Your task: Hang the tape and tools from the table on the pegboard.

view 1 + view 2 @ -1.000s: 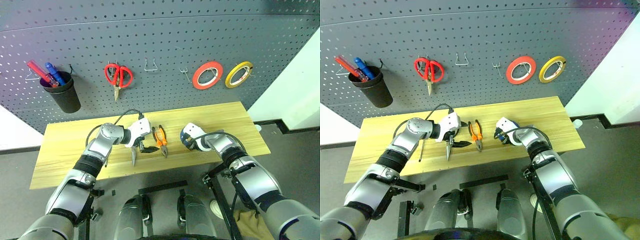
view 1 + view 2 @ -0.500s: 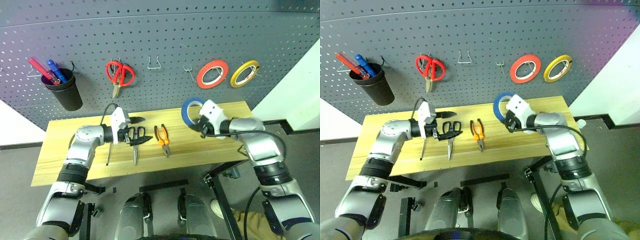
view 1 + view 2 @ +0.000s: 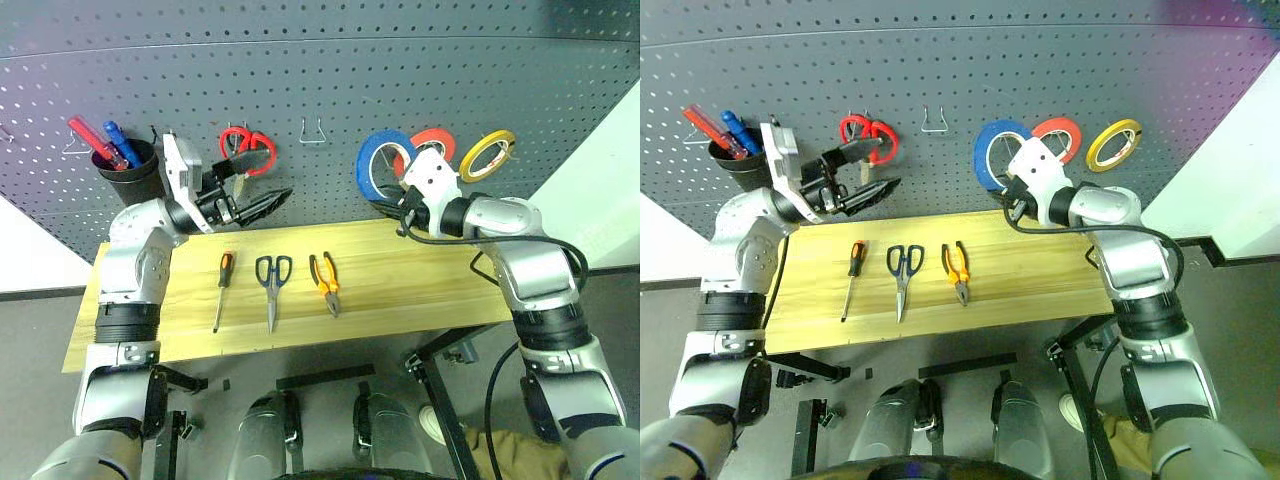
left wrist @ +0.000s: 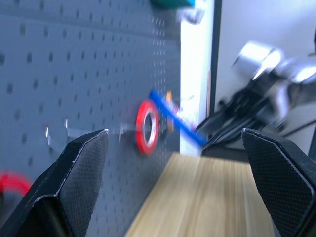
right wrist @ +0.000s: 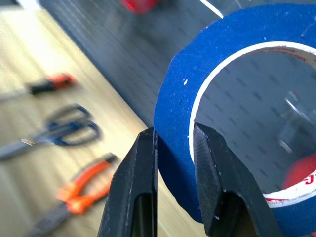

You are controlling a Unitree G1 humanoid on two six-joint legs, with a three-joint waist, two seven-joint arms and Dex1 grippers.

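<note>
right claw (image 5: 173, 182): clamped on flat blue tape ring (image 3: 378, 165), held against dark grey pegboard (image 3: 330, 90) | left claw (image 3: 262, 200): wide apart, empty, above light wooden surface (image 3: 400, 290)

The blue tape (image 3: 378, 166) covers part of the red roll (image 3: 432, 142) on the pegboard (image 3: 330, 90), and the hook behind it shows through the tape's hole. The red-handled scissors (image 3: 248, 147) are partly hidden behind the left gripper (image 3: 262, 192). In the left wrist view the right arm (image 4: 269, 79) is blurred.
</note>
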